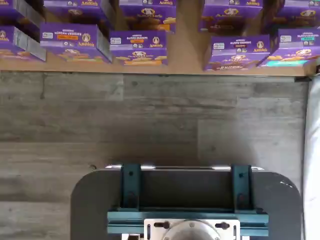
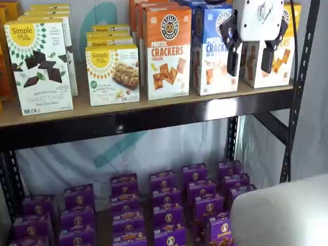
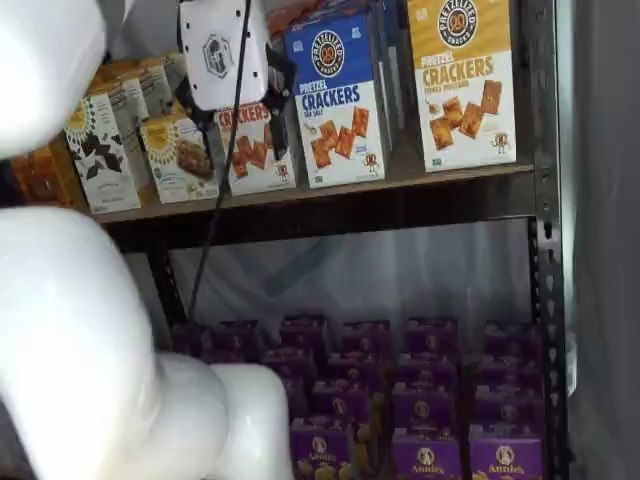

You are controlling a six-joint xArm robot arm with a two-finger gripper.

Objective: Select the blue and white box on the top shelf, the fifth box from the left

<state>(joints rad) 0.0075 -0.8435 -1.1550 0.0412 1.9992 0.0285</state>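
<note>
My pincer (image 2: 251, 58) has a glossy white body, two black fingers (image 2: 232, 60), a hexagonal dark logo, and a black cable (image 3: 222, 150).

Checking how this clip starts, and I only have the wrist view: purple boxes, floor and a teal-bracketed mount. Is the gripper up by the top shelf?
Observer: Yes. In a shelf view the gripper hangs in front of the boxes on the top shelf.
Operator: Open or closed?
Observer: Open. A gap plainly shows between its two black fingers, and no box is in it.
Operator: Is the blue and white box standing in place?
Observer: Yes. It stands upright at the shelf's front edge, between the orange-topped box and the yellow-topped box.
</note>
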